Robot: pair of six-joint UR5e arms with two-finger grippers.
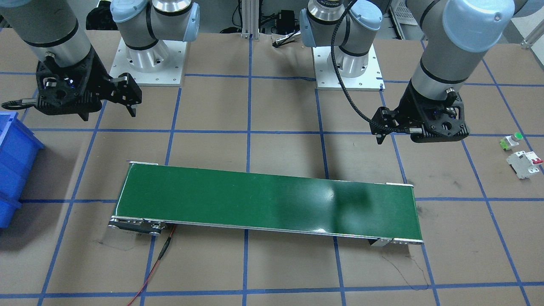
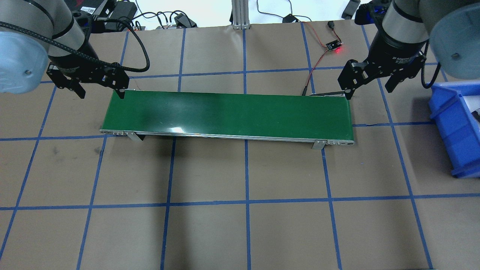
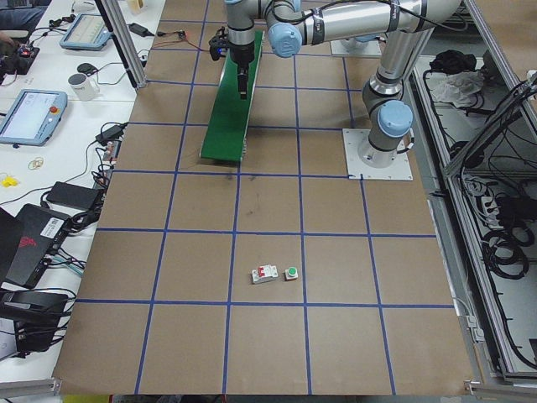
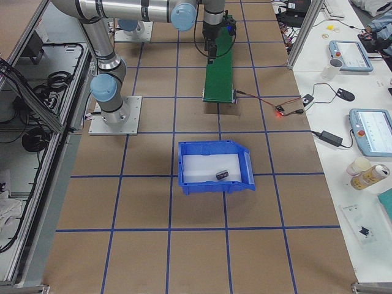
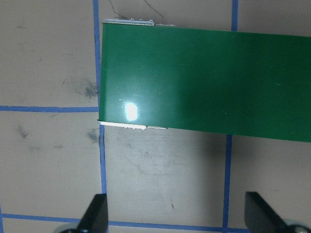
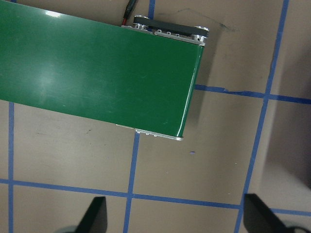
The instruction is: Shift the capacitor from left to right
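Table (image 2: 243, 232): brown covering with a blue tape grid. It carries everything below both sets of jaws.
Conveyor belt (image 2: 228, 112): green and bare, with one end lying beneath each set of jaws. Judged to be the carrier from the left side to the right, which would explain an arm stationed at each end.
Blue bin (image 4: 214, 187): on the table outward of the right jaws, on the side away from the belt. It is probably the receiving place.
Left gripper (image 2: 100, 93): hovers over the belt's left end with its fingers spread wide and nothing between them.
Right gripper (image 2: 369, 90): hovers over the belt's right end, also spread wide and empty.
Circuit breaker (image 1: 525, 163): white, on the table outward of the left jaws and well apart from them.
Push button (image 1: 511, 141): green-capped, just beside the breaker.
Capacitor (image 4: 222, 175): on the bin's pale floor, well apart from both sets of jaws and outward of the right pair, so the move looks finished. It lies on its side with its long axis roughly along the bin's front lip, slightly tilted. Too small to tell which end is pale.
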